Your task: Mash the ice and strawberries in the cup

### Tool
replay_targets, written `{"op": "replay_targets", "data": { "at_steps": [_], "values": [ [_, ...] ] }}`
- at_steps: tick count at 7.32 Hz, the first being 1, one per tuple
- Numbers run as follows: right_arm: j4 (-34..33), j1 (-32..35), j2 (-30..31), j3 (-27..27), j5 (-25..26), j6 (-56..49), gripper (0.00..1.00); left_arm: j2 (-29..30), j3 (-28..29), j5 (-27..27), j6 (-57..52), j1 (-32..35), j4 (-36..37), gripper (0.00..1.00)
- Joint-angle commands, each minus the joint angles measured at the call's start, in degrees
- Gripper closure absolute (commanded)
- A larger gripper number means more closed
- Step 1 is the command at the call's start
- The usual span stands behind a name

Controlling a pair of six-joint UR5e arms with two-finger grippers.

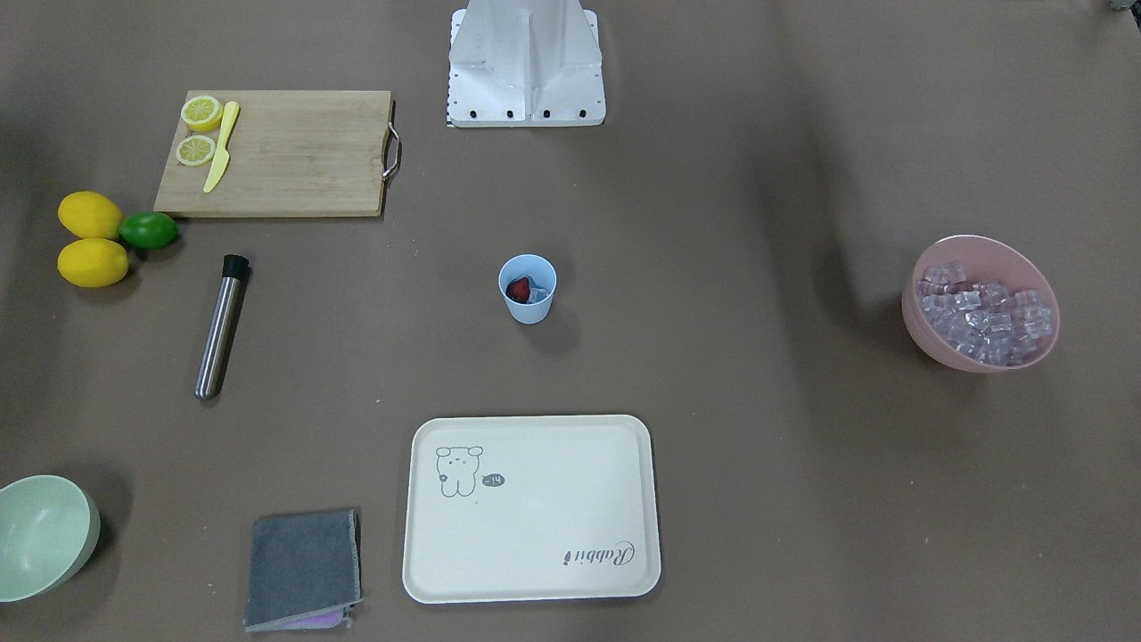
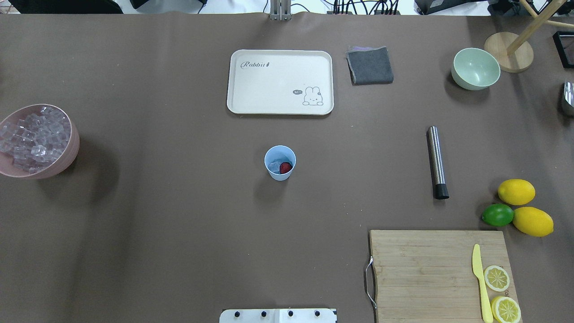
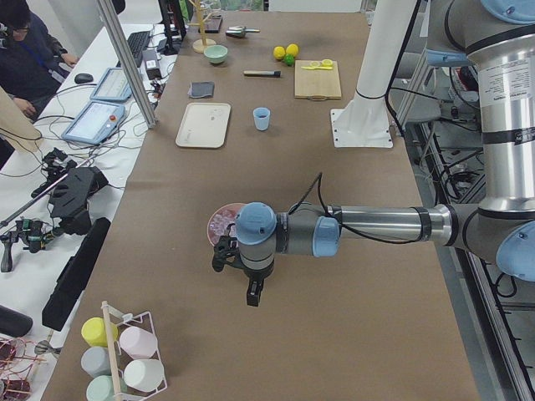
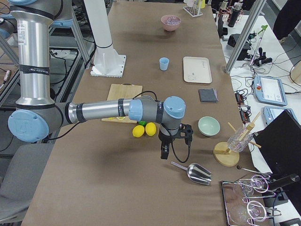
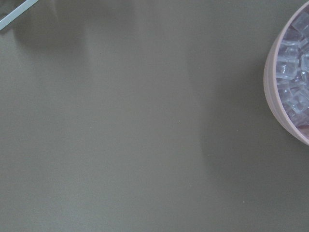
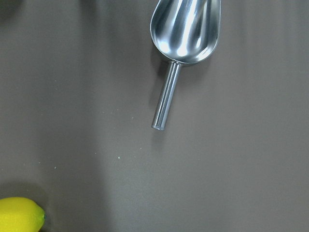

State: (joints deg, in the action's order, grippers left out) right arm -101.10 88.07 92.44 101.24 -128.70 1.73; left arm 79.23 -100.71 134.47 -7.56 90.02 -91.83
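The left arm's forearm reaches level over the counter (image 2: pixel 179 224). Its wrist is bent so that its claw (image 3: pixel 251 292) points down just beside the pink bowl (image 1: pixel 931 348), far off to the left of the cup (image 1: pixel 527 288). I cannot tell whether this claw is wide or narrow. The right arm is posed alike, its claw (image 4: pixel 163 151) pointing down far off the cup's right, near 2 lemons (image 4: pixel 138 131); I cannot tell its spread either. The cup stands upright and holds 1 strawberry (image 1: pixel 518 289) with ice (image 1: pixel 538 292) beside it. The pink bowl is heaped with ice cubes (image 1: pixel 980 312). The right wrist view shows a metal scoop (image 6: pixel 186 29) close up, which the front view does not take in. The front view shows a steel muddler (image 1: pixel 220 325) lying to the cup's right.
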Motion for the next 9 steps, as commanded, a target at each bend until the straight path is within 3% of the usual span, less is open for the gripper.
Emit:
{"op": "replay_targets", "data": {
  "at_steps": [1, 9],
  "values": [
    [-0.06, 0.0, 0.02, 0.53, -0.06, -0.06, 0.0, -0.04, -0.01, 0.0, -0.09, -0.02, -0.01, 0.01],
    [-0.06, 0.0, 0.37, 1.68, -0.15, -0.06, 0.0, -0.65, 0.07, 0.0, -0.09, -0.02, -0.01, 0.01]
  ]
}}
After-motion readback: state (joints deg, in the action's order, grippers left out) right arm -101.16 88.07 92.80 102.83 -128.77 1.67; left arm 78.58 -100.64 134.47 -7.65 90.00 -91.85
